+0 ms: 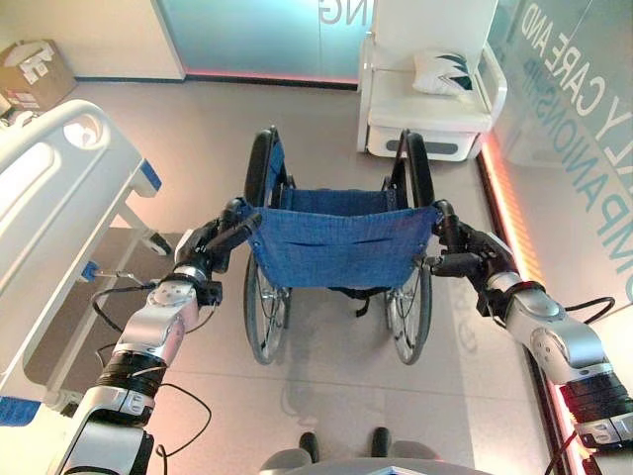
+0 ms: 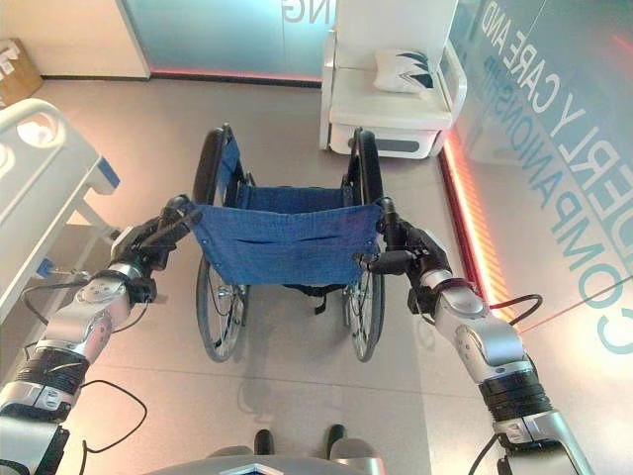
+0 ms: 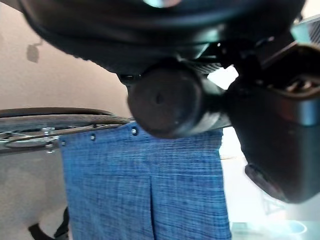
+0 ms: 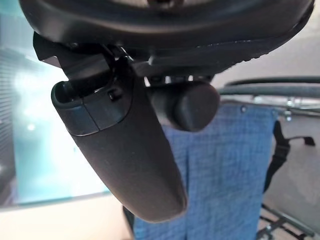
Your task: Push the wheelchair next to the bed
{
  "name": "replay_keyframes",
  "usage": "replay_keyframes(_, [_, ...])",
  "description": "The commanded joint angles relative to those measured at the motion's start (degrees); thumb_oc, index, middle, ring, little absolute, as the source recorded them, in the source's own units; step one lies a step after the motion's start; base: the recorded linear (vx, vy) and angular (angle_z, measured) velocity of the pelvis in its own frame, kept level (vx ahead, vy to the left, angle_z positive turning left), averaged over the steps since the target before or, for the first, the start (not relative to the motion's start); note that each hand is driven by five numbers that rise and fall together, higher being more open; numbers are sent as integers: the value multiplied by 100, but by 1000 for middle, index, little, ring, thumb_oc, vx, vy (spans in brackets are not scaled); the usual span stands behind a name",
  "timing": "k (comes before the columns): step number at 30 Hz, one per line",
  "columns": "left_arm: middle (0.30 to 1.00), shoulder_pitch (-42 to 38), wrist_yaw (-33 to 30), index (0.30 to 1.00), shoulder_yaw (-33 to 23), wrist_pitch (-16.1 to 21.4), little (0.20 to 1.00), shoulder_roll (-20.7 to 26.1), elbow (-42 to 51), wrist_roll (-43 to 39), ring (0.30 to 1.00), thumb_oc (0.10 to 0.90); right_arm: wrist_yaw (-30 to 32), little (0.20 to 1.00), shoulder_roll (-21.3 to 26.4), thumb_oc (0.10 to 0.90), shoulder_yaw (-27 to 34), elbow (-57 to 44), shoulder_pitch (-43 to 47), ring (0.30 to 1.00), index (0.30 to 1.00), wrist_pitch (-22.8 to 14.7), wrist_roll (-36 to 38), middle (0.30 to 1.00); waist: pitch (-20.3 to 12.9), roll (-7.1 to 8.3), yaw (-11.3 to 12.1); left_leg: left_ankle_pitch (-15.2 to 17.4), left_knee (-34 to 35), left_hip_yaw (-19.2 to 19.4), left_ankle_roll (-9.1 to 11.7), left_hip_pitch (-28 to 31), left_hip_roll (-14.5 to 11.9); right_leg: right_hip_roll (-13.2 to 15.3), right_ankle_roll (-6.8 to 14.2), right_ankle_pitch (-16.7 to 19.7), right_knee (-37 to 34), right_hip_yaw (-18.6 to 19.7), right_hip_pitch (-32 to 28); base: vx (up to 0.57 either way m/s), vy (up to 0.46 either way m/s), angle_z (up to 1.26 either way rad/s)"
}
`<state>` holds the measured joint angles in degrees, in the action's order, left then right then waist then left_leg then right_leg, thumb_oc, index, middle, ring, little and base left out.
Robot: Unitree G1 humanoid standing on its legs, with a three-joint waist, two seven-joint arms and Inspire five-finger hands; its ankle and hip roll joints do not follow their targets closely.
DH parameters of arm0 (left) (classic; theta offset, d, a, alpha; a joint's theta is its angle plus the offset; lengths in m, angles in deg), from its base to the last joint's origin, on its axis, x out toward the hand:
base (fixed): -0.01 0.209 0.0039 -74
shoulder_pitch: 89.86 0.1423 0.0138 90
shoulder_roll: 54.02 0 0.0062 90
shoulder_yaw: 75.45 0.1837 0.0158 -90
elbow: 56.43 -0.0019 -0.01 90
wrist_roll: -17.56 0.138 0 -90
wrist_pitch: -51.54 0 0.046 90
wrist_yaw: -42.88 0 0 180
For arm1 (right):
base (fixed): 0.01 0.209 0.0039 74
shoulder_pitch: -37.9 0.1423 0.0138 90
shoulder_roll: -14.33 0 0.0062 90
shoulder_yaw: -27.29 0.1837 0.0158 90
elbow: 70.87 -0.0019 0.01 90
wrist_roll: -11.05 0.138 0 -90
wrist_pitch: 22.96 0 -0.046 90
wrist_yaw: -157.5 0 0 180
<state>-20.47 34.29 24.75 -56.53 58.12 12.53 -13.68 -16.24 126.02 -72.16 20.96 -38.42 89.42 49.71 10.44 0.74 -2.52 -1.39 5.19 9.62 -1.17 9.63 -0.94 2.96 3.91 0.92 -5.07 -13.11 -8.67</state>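
Both hands, left hand (image 1: 210,249) and right hand (image 1: 463,255), are open at the wheelchair (image 1: 338,247) push handles. It stands mid-floor, with the bed (image 1: 54,188) at nine o'clock. Rigid frame, soft cloth back; likely rolls easily when steered by the handles.

One wheelchair (image 1: 336,247), one bed (image 1: 59,198), one armchair (image 1: 425,99)

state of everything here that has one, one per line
wheelchair: unfolded, seat unoccupied, standing apart from the bed
left robot hand: open at the left push handle
right robot hand: open at the right push handle
bed: at the left, side rail up
armchair: unoccupied, pillow on its seat
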Motion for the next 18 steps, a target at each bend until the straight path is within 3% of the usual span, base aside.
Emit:
replay_keyframes(1, [900,-517,-90,900,106,-57,900,274,-192,54,900,800,-241,900,204,800,-184,-729,754,900,900,-811,49,900,-410,-40,-58,24,-19,275,266,-116,99,-116,169,-54,274,-70,99,0,0,0])
replay_keyframes(18, [900,-723,13,900,220,324,900,347,-172,267,900,800,-736,900,105,800,-465,-499,837,900,900,-457,571,900,-428,-19,2,9,-19,214,267,-123,112,-107,145,-71,280,-127,62,0,0,0])
